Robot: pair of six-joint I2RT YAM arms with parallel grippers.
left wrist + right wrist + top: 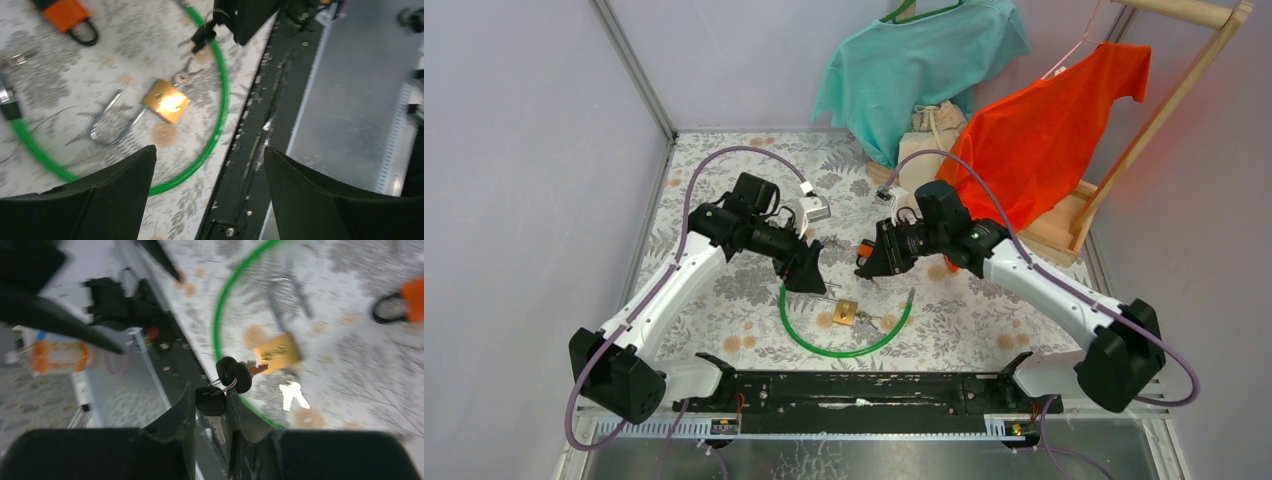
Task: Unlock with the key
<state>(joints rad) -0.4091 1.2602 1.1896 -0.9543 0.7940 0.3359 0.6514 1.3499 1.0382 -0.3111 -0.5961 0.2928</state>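
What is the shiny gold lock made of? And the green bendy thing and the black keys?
The padlock body looks like polished brass: yellow-gold with a bright glare. Its shackle looks like bare steel, silvery and thin. The green cable seems coated in glossy plastic; its core does not show. The keys have black heads, probably plastic.

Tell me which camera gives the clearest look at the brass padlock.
Left wrist. The brass padlock lies close and unobstructed there, gold body and silver shackle both plain. The top external view shows it as a small gold spot inside the green cable loop. The right wrist view shows it motion-blurred, beside the keys.
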